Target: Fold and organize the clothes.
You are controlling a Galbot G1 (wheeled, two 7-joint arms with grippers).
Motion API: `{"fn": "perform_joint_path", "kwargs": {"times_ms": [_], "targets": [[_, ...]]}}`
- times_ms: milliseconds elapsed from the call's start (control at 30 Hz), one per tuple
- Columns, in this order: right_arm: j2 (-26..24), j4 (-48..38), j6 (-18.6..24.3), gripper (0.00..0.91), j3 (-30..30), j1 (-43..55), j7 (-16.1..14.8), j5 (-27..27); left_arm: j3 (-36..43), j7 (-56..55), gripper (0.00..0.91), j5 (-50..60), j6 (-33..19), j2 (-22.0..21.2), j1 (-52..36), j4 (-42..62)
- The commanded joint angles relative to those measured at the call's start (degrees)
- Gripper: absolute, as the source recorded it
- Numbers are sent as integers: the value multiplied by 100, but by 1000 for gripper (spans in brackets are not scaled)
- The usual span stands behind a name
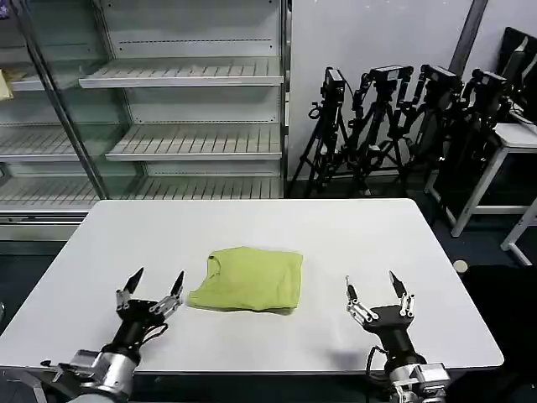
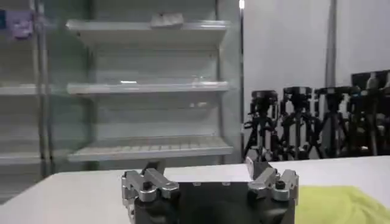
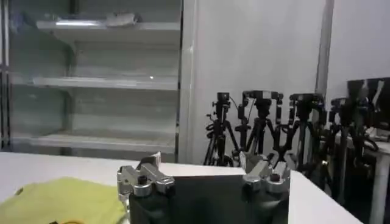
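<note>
Our left gripper (image 1: 152, 290) and right gripper (image 1: 377, 295) both stand with fingers spread apart and empty, each well apart from the lime yellow-green cotton T-shirt (image 1: 249, 280), one on either side of it. The shirt lies as a compact folded bundle in the middle of the white rectangular table (image 1: 352, 235). We judge the folding probably finished, though the far edges look slightly uneven.
</note>
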Motion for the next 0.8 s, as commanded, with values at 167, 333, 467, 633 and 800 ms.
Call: {"fn": "perform_joint_path", "kwargs": {"times_ms": [167,333,467,633,800], "targets": [[54,-104,-52,907,-279,182,23,8,-629,-18,907,177,-155,-113,878,-492],[49,-135,-19,907,-277,219,1,36,-539,-21,907,245,-156,-168,932,-571],[9,-111,9,907,-251,182,-50,52,-453,-13,907,260,-170,-216,947,-632],[44,-29,-101,907,-190,180,95,-72,-322,3,907,255,-170,-301,989,-726],[-4,35,-184,907,-121,68,103,-63,-302,30,907,254,-227,-316,1105,-818]]}}
